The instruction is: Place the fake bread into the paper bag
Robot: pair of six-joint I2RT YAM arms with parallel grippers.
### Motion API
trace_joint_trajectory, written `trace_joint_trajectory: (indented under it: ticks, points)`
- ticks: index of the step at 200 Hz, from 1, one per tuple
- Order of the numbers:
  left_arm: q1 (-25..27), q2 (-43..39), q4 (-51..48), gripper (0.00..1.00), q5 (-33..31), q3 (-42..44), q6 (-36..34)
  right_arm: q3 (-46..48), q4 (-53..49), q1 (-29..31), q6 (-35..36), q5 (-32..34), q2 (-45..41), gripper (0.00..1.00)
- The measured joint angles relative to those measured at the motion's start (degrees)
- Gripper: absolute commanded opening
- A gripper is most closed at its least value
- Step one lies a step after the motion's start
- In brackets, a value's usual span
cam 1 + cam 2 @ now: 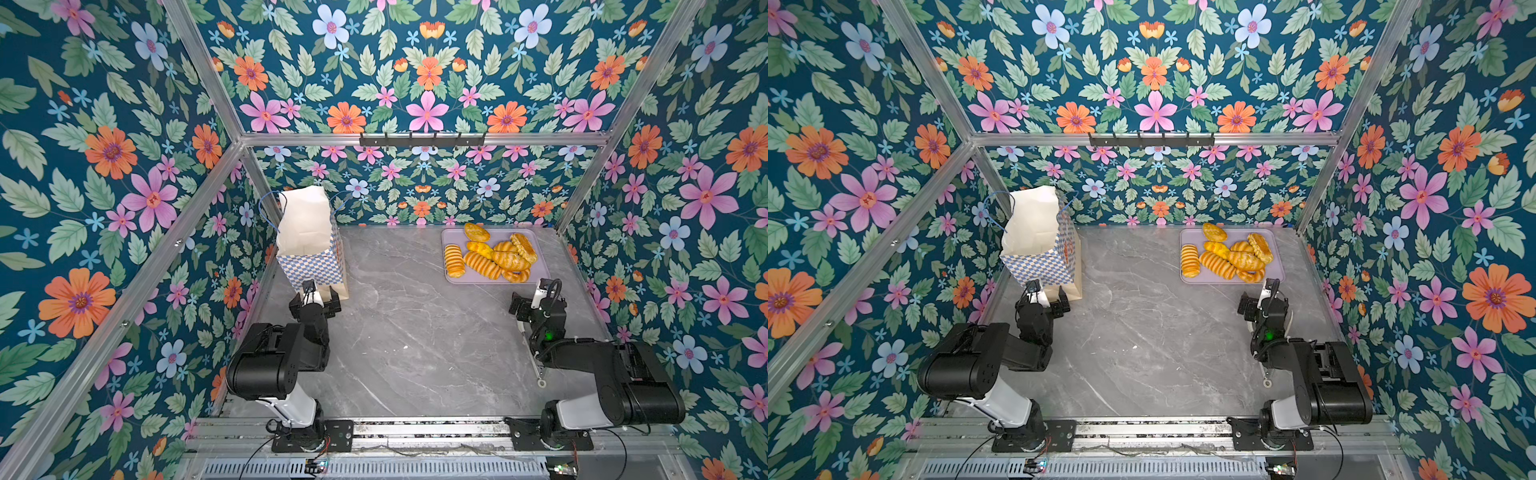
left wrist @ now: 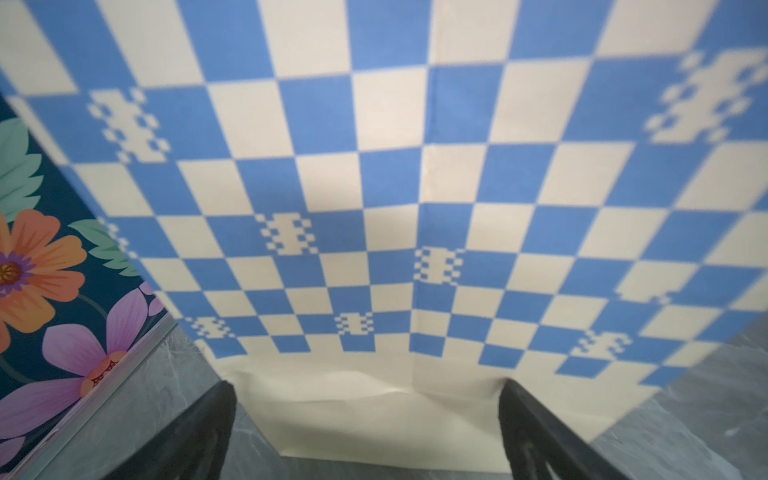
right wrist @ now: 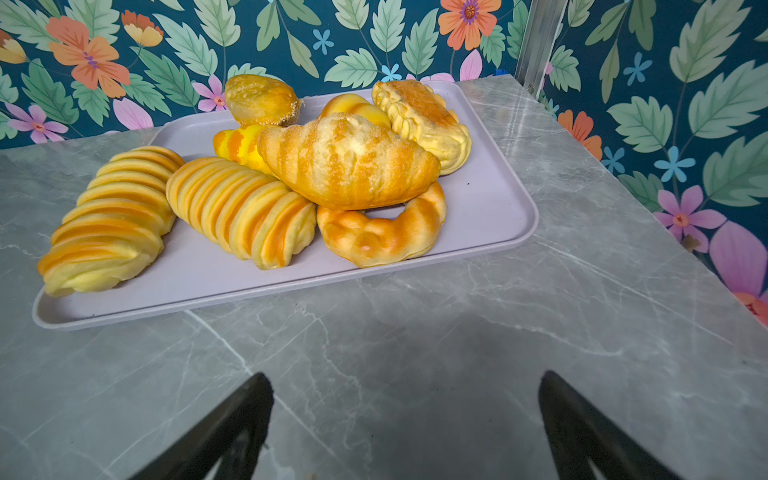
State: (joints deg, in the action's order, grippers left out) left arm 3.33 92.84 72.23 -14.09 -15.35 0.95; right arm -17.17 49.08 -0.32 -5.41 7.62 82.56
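The grey, marble-look table (image 1: 415, 332) runs wall to wall in the flowered booth, with pale veins crossing its top. The paper bag (image 1: 309, 249) stands upright on it in the far left corner, hard by the left wall, its plain cream base on the stone. A flat lavender tray (image 1: 455, 239) lies at the far right by the back wall, well apart from the bag. A thin pale strip (image 1: 540, 381) with a ringed end lies near the right edge.

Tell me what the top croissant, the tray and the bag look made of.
The croissant: likely soft foam or plastic, glossy painted crust, gritty speckle. The lavender tray: seemingly matte moulded plastic, rounded rim. The bag: paper, matte checkered print, sharp fold creases.
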Motion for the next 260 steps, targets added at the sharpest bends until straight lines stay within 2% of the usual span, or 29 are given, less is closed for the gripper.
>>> trace_joint_trajectory:
  ticks: [225, 244, 260]
  points:
    - [-0.11, -0.11, 0.02, 1.0, 0.44, -0.02, 0.0, 0.0, 0.0, 0.0, 0.0, 0.0, 0.0, 0.99]
    - [-0.11, -2.21, -0.66, 1.0, 1.05, 0.66, -0.46, -0.13, -0.72, 0.0, 0.0, 0.0, -0.68, 0.99]
    - [0.02, -6.36, -3.45, 1.0, 1.53, 0.02, -0.98, -2.67, -6.38, 0.0, 0.0, -0.02, -5.07, 0.99]
